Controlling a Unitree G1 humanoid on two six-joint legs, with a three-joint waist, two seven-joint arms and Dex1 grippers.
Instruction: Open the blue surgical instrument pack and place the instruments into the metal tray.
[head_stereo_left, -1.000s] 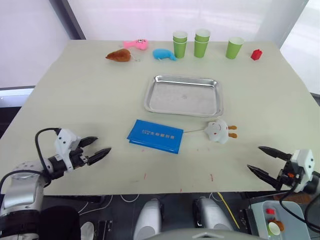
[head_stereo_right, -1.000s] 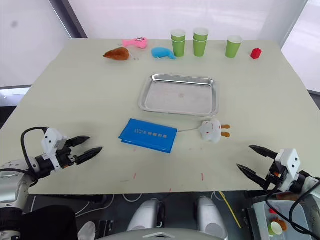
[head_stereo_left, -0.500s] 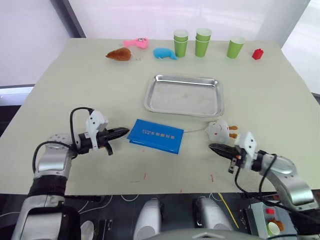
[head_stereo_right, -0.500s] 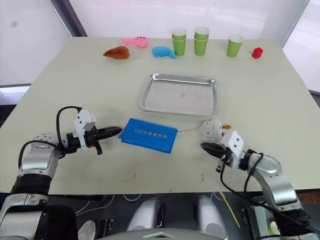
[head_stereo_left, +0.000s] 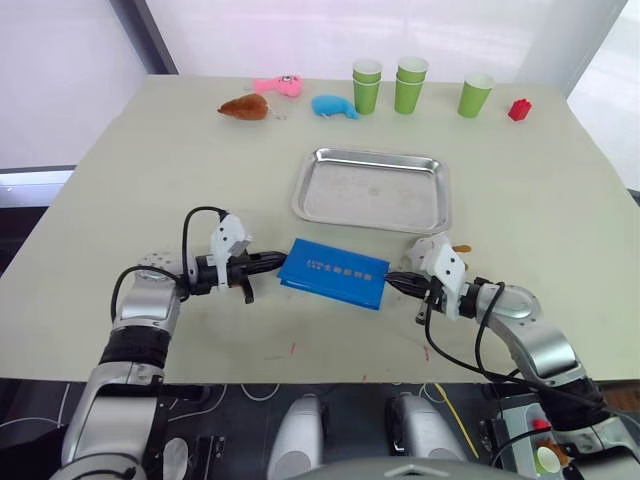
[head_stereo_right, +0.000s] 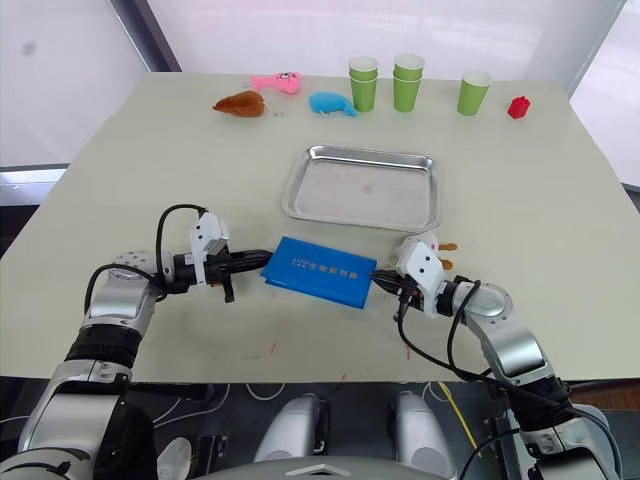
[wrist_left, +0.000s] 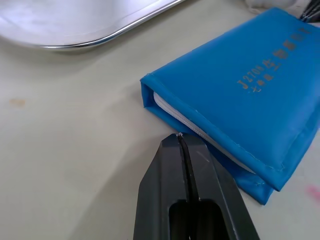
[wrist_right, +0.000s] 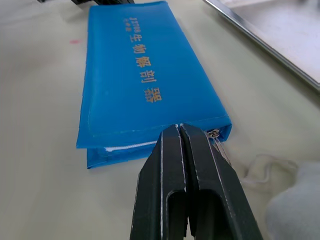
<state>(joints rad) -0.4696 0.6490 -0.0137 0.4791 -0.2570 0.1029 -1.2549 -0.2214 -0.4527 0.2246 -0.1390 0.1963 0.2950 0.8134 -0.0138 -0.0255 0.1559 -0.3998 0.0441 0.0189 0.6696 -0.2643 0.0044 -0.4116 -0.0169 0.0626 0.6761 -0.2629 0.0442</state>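
The left gripper has its two black fingers pressed flat together, holding nothing; the tips are up against the blue surgical instrument pack, at the pack's 9 o'clock end. The right gripper is likewise closed tight and empty, its tips at the pack's 3 o'clock end, right by the edge — whether they touch the fabric cannot be told.

The pack lies flat and closed on the pale table, pale lettering facing up, a white lining edge showing along its side in the wrist views.

At the pack's 12 o'clock, a little apart, sits the metal tray, with nothing in it.

Just behind the right gripper lies a small white plush toy.

Along the table's far edge — two green cup stacks, a single green cup, a red block, and blue, pink and brown toys.
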